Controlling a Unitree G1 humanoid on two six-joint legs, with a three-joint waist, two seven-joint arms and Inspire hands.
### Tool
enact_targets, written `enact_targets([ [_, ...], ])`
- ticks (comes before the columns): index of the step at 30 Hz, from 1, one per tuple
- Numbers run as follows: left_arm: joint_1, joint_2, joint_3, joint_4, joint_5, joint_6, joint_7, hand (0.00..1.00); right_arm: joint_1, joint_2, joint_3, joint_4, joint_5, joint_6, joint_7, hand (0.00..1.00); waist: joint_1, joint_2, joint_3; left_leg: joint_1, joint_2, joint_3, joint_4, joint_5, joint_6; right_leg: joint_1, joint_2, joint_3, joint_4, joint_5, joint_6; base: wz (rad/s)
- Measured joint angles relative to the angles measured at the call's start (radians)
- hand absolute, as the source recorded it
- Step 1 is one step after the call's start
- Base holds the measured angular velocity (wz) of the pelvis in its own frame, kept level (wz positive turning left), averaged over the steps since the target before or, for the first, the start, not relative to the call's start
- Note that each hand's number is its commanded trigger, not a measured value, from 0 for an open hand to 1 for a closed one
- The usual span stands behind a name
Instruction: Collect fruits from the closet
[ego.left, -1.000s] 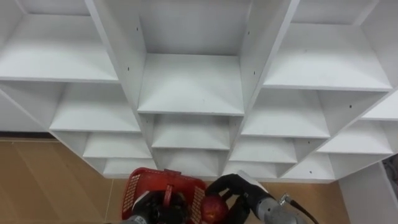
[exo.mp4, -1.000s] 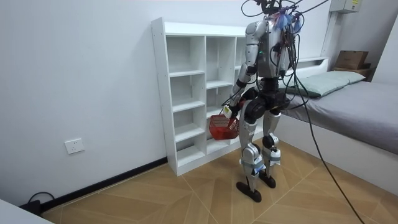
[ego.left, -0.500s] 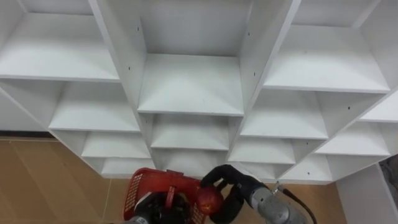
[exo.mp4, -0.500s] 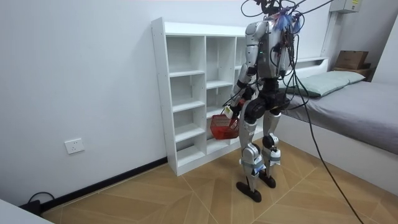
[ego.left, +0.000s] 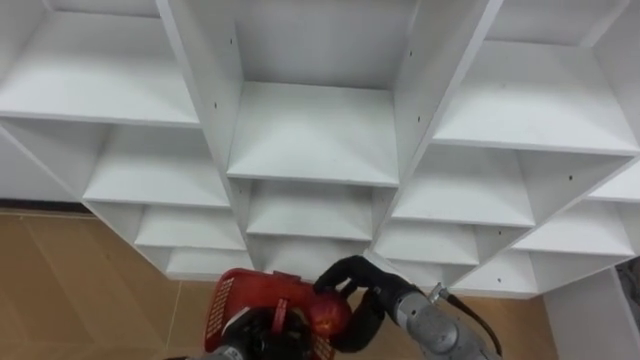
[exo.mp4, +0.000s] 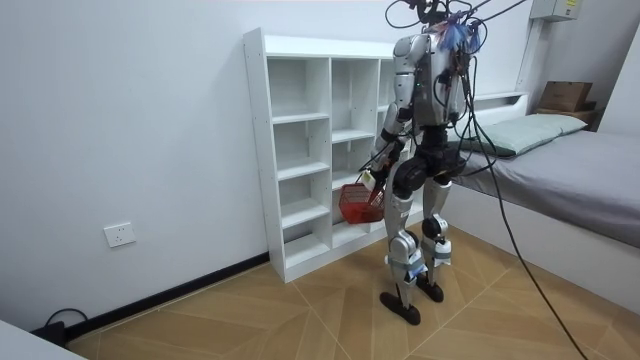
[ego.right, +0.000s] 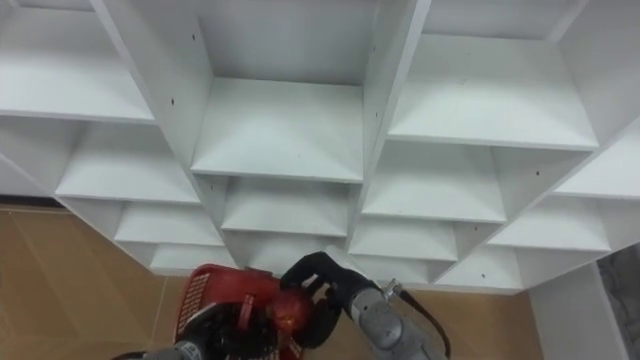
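Note:
I stand facing a white closet (exo.mp4: 320, 150) of open shelves (ego.left: 310, 135). Low in front of me hangs a red mesh basket (ego.left: 258, 300), also red basket (exo.mp4: 358, 203) by my thigh in the room view. My left hand (ego.left: 262, 332) is curled on the basket's handle from below. A red apple (ego.left: 328, 312) sits in my right hand (ego.left: 352, 288), whose dark fingers are curled over it. The right hand is at the basket's right rim, with the apple partly over the basket. What lies inside the basket is hidden.
The shelf compartments (ego.right: 275, 125) in view hold nothing. Wooden floor (ego.left: 70, 270) lies to the left below the closet. A bed (exo.mp4: 570, 170) stands at the room view's right, close behind me. A white wall (exo.mp4: 120, 120) runs along the room view's left.
My right hand has carried the apple up and to the left, from beside the basket to over its right rim. The basket has stayed at about the same height.

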Motion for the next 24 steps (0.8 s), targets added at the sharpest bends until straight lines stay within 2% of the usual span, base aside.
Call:
enact_targets([
  [1, -0.006, 0.0, 0.0, 0.0, 0.0, -0.001, -0.001, 1.0, -0.007, 0.001, 0.0, -0.008, 0.0, -0.001, 0.0, 0.69, 0.0, 0.0, 0.0, 0.0, 0.0, 0.0, 0.0, 0.0, 0.0, 0.0, 0.0, 0.0, 0.0, 0.0, 0.0, 0.0],
  [2, -0.009, 0.0, 0.001, 0.0, 0.0, -0.001, -0.001, 1.0, -0.012, 0.002, 0.0, -0.008, 0.0, -0.001, 0.0, 0.03, 0.0, 0.0, 0.0001, 0.0, 0.0, 0.0, 0.0, 0.0, 0.0, 0.0, 0.0, 0.0, 0.0, 0.0, 0.0, 0.0],
  [3, -0.016, 0.0, 0.0, 0.0, -0.001, -0.001, -0.001, 1.0, -0.022, 0.002, 0.0, -0.008, 0.0, -0.001, 0.0, 0.0, 0.0, 0.002, 0.001, 0.001, 0.0, 0.0, 0.0, 0.0, 0.0, 0.001, 0.0, 0.0, 0.0, 0.0, 0.0, 0.0],
  [10, -0.034, -0.003, 0.001, 0.0, -0.001, -0.003, -0.002, 1.0, -0.036, 0.0, 0.001, -0.008, 0.001, -0.001, -0.002, 0.0, 0.0, 0.01, 0.0045, 0.002, 0.001, -0.001, -0.002, 0.0, 0.0, 0.002, 0.001, -0.001, 0.001, 0.0, 0.0, 0.0],
  [18, -0.034, -0.011, 0.001, -0.001, 0.0, -0.003, -0.006, 1.0, -0.036, 0.001, 0.005, -0.005, 0.003, -0.001, 0.0, 0.0, 0.0, 0.023, 0.0001, 0.003, 0.001, -0.002, -0.008, 0.0, 0.0, 0.002, 0.0, -0.011, 0.002, 0.0, 0.0, 0.0],
  [20, -0.033, -0.011, 0.0, 0.001, 0.008, 0.008, -0.008, 1.0, -0.035, 0.004, 0.009, -0.004, 0.006, -0.001, 0.0, 0.0, -0.003, 0.024, -0.0002, 0.003, 0.001, -0.002, -0.008, 0.0, 0.0, 0.001, -0.001, -0.011, 0.002, 0.0, 0.0, 0.0],
  [24, -0.038, -0.01, 0.001, 0.0, 0.008, 0.008, -0.011, 1.0, -0.034, 0.004, 0.009, 0.004, 0.008, -0.001, 0.009, 0.0, -0.001, 0.024, -0.0004, 0.004, 0.001, -0.002, -0.007, 0.0, 0.0, 0.002, -0.002, -0.011, 0.002, 0.0, 0.0, 0.0],
])
